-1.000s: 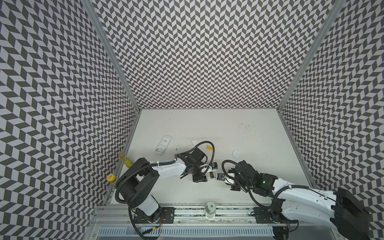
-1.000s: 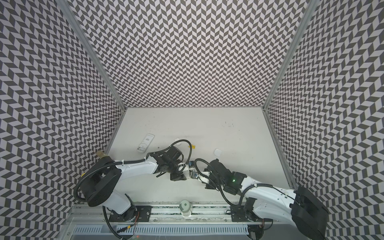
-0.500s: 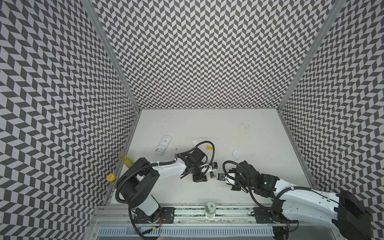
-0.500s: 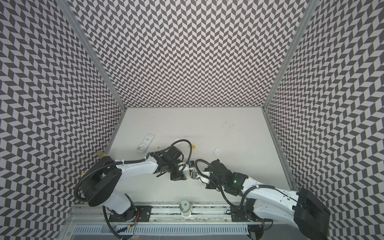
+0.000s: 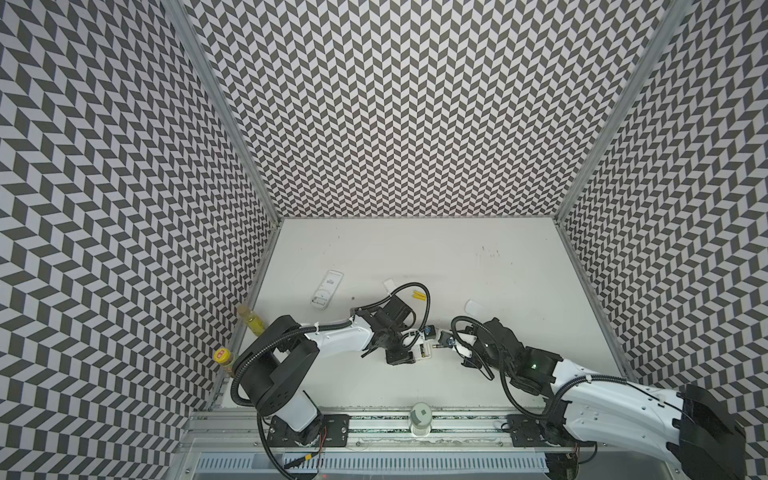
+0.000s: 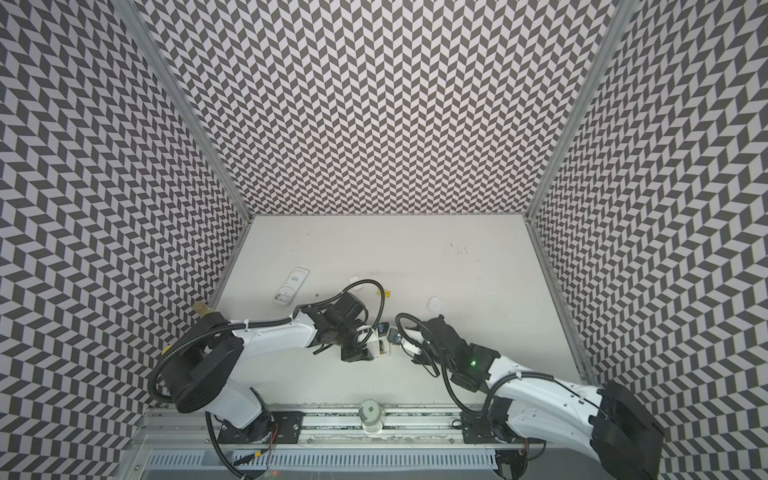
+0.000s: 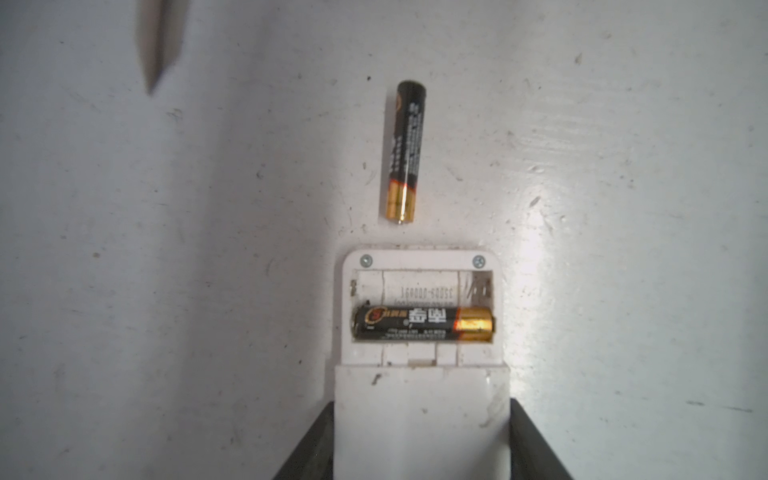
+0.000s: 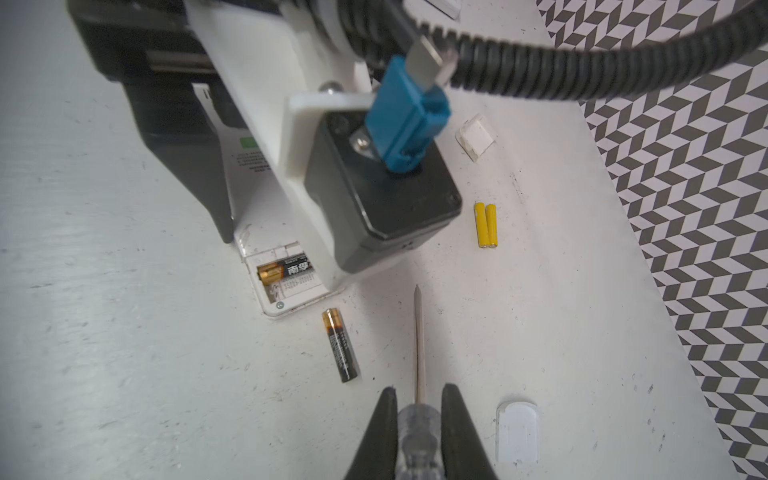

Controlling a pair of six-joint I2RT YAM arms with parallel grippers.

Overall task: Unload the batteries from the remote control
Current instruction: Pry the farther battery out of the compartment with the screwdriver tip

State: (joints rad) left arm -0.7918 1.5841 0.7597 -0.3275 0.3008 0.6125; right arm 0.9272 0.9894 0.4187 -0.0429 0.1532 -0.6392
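Shifted since a second ago: a clear move of the right hand toward the far edge, none on the left. On the left, reaches low and nearly level from the near left corner of the desk (image 5: 415, 249) toward the middle, closer to the near edge than the far one. Ends in the left hand (image 5: 409, 354), about half open, clamped across the long sides of the remote (image 7: 419, 399) and pinning it flat, back up, cover off. On the right, comes in from the near right corner with elbow up and wrist dipped toward the remote. Grips the screwdriver (image 8: 417, 345) by its clear handle in the right hand (image 8: 417, 419), closed tight around it; aims the tip at the remote's open end, stopping short of it. Keeps one black battery (image 7: 422, 324) seated in the compartment, in the slot farther from the remote's end. Shows the loose black battery (image 8: 340, 345) flat on the desk just past that end, beside the shaft yet apart from it. Has the two yellow batteries (image 8: 485, 226) side by side, touching, nearer the far edge. With a white cover (image 8: 517, 432) flat on the desk just beside the right hand.
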